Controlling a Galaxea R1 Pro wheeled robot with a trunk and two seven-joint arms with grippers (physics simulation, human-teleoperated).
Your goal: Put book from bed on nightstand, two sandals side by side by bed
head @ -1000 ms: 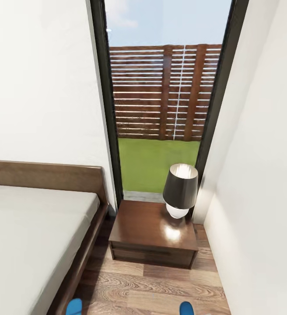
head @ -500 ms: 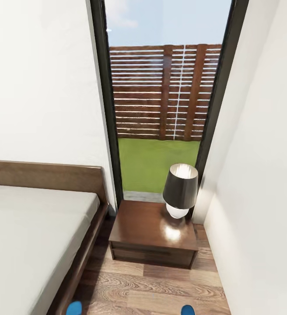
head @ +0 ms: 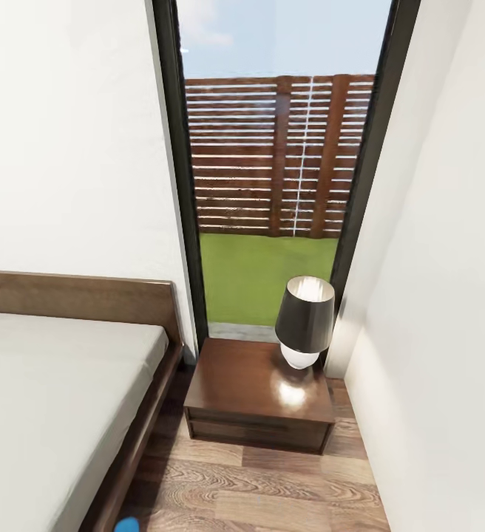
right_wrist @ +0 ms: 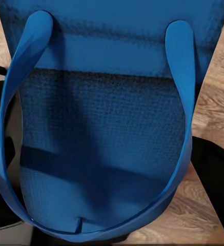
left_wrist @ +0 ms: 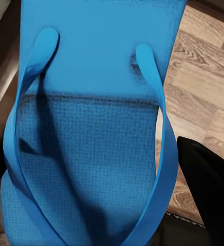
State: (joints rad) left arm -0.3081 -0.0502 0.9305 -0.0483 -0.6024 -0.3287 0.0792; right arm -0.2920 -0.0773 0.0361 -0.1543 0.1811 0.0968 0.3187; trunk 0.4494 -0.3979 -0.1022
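Seen from my head, the bed (head: 50, 399) with its pale mattress and dark frame is at the left. The glossy dark nightstand (head: 250, 391) stands beside it under the window. The book is out of view. One blue sandal's tip (head: 127, 525) peeks in at the bottom edge beside the bed frame. In the left wrist view, my left gripper (left_wrist: 99, 174) is shut on a blue sandal (left_wrist: 91, 128), with a black finger (left_wrist: 209, 189) at each side of the sole. In the right wrist view, my right gripper (right_wrist: 106, 164) is likewise shut on the other blue sandal (right_wrist: 106, 118), over the wood floor.
A black-shaded lamp (head: 304, 318) stands on the nightstand's right half. A tall dark-framed window (head: 272, 185) is behind it. A white wall (head: 442, 332) closes the right side, leaving a narrow strip of wood floor (head: 257, 488) between bed and wall.
Both blue sandal tips at the bottom of the head view have sunk. The right one has dropped out of the picture and the left one barely shows. The room itself has not shifted.
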